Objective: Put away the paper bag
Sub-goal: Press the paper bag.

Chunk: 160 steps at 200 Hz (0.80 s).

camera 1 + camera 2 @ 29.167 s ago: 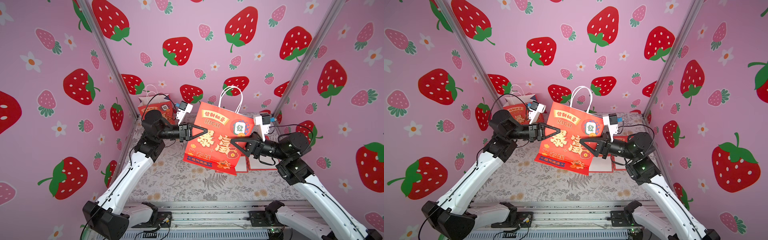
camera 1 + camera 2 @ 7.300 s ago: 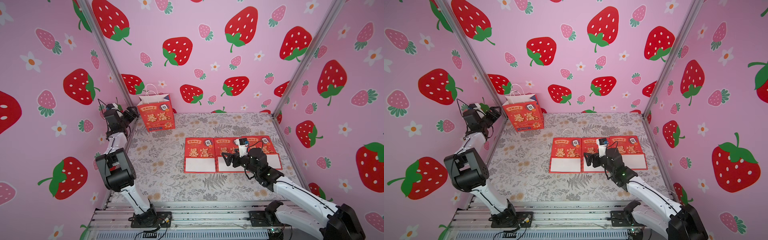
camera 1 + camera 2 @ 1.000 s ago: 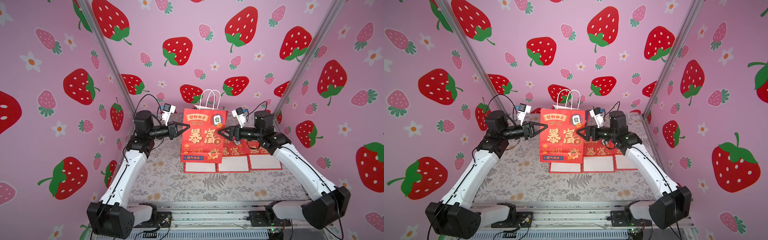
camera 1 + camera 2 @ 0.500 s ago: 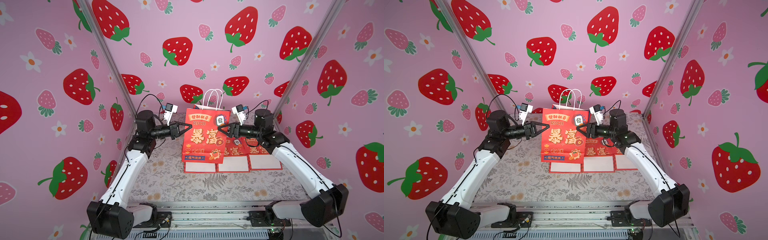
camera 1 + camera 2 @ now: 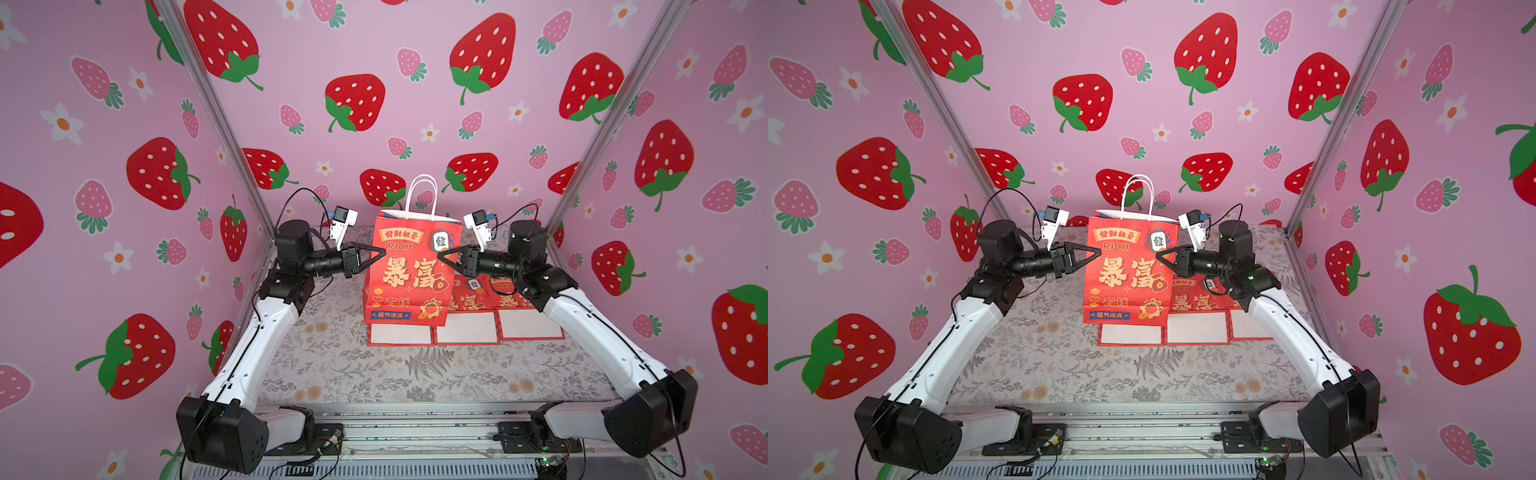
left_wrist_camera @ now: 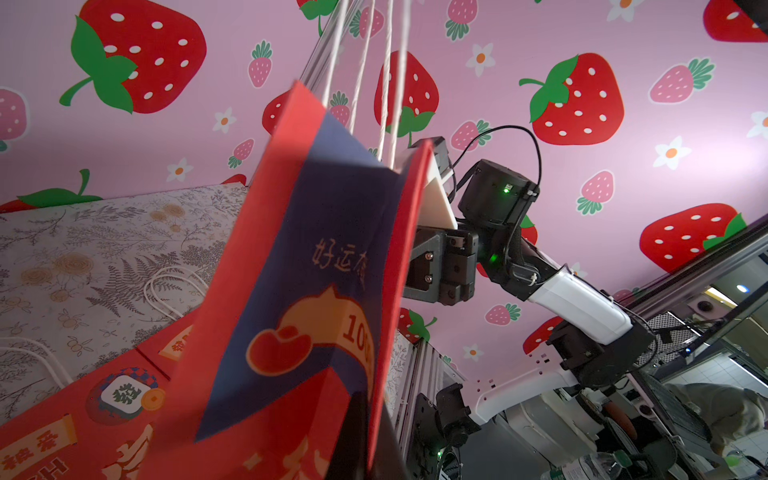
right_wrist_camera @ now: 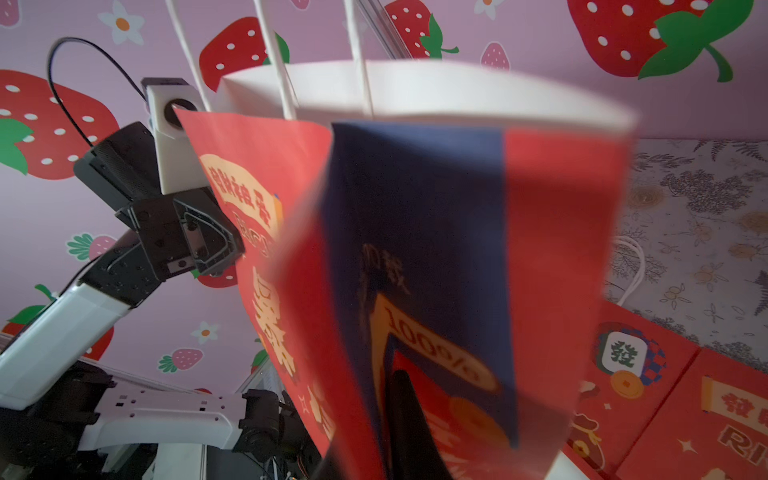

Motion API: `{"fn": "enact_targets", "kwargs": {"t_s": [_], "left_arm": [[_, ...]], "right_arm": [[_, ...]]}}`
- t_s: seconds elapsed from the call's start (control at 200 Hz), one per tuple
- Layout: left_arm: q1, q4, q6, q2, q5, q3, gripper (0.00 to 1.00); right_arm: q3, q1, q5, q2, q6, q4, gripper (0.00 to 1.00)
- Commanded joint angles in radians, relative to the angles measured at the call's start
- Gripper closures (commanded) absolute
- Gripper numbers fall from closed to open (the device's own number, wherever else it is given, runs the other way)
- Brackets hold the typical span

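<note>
**Both grippers pinch an upright paper bag by its sides, above the table**

The red paper bag (image 5: 409, 270) hangs upright between my two arms, printed front toward the top cameras. Its white rope handles (image 5: 422, 195) stand up from the open mouth. My left gripper (image 5: 381, 252) is closed to a narrow pinch on the side of the bag nearest it. My right gripper (image 5: 441, 254) is pinched the same way on the opposite side. The wrist views show each pinch landing on a blue side panel (image 6: 316, 257).

Below and behind the bag, three flattened bags (image 5: 467, 328) lie in a row on the floral table cover (image 5: 415, 374). The held bag hangs over the one at my left end of the row.

I judge this to be the collapsing step, with the bag gripped but not yet folded. Next I would need to press the side panels inward together, so the front and back meet. Then I would lay the bag flat by the row, without tearing the paper.
</note>
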Motion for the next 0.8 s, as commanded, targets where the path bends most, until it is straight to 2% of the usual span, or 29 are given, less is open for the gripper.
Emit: {"fn": "enact_targets", "kwargs": {"t_s": [0.0, 0.01, 0.035, 0.12, 0.32, 0.365, 0.44, 0.49, 0.58, 0.67, 0.795], "left_arm": [[-0.007, 0.007, 0.01, 0.011, 0.002, 0.042, 0.96], [-0.007, 0.007, 0.01, 0.011, 0.002, 0.043, 0.96], [-0.007, 0.006, 0.01, 0.013, 0.004, 0.042, 0.88], [-0.007, -0.012, 0.021, 0.012, 0.004, 0.045, 0.77], [0.005, -0.188, 0.145, -0.016, -0.053, 0.073, 0.47], [0.015, -0.226, 0.17, -0.03, -0.087, 0.082, 0.44], [0.019, -0.306, 0.231, -0.086, -0.222, 0.093, 0.42], [0.028, -0.309, 0.248, -0.132, -0.246, 0.078, 0.39], [0.064, -0.292, 0.242, -0.186, -0.213, 0.043, 0.31], [0.11, -0.292, 0.238, -0.176, -0.108, 0.028, 0.27], [0.13, -0.261, 0.228, -0.119, -0.004, 0.004, 0.24]], "right_arm": [[0.007, 0.007, -0.034, -0.036, 0.008, 0.022, 0.96], [0.01, 0.007, -0.036, -0.035, 0.009, 0.02, 0.97], [0.014, 0.007, -0.045, -0.035, 0.009, 0.013, 0.98], [0.023, 0.0, -0.086, -0.03, 0.017, -0.002, 1.0], [-0.006, -0.084, -0.183, -0.055, 0.073, 0.003, 1.0], [-0.01, -0.107, -0.203, -0.063, 0.086, 0.003, 1.0], [-0.013, -0.142, -0.246, -0.081, 0.108, 0.002, 1.0], [-0.008, -0.167, -0.291, -0.089, 0.133, 0.007, 1.0], [0.005, -0.224, -0.442, -0.079, 0.248, 0.084, 1.0], [0.021, -0.263, -0.549, -0.06, 0.391, 0.192, 1.0], [0.075, -0.275, -0.632, -0.051, 0.433, 0.196, 1.0]]}}
